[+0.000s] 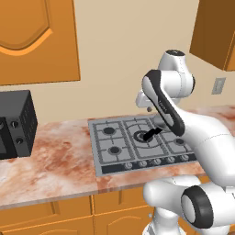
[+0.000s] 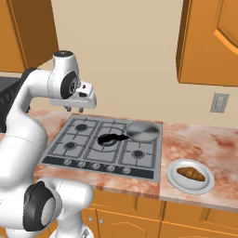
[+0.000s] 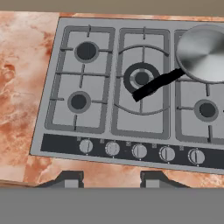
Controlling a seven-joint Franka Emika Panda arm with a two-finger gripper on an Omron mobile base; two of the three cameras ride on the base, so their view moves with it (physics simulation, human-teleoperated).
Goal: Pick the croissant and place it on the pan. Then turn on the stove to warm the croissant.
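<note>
- Our gripper (image 2: 80,109) hangs above the stove (image 2: 74,149), over its front edge, left of centre, with nothing between its fingers; in the hand view the two tips stand well apart, so we read the jaws as open.
- The croissant (image 2: 191,174) lies on a white plate (image 2: 177,181) on the counter (image 2: 218,148), just beside the stove's right edge and toward its front corner.
- The pan (image 2: 143,132) sits on the stove's back right burner, its black handle running out over the centre burner.
- We judge the croissant light, soft and flaky: easily crushed or torn, and likely to shed crumbs. We would take it across the thick middle, fingers closing on its two long sides, with a gentle squeeze only; the thin ends would probably break off.
- The pan looks stiff and smooth, so we expect the croissant to rest where it is dropped, given the shallow rim.
- Count: one croissant, one plate, one pan, one stove with five burners and five knobs (image 3: 139,151) on the front strip.
- To the stove's left on the counter stands one black microwave (image 1: 16,124).
- Nothing of the task looks done: the croissant is well apart from both gripper and pan.
</note>
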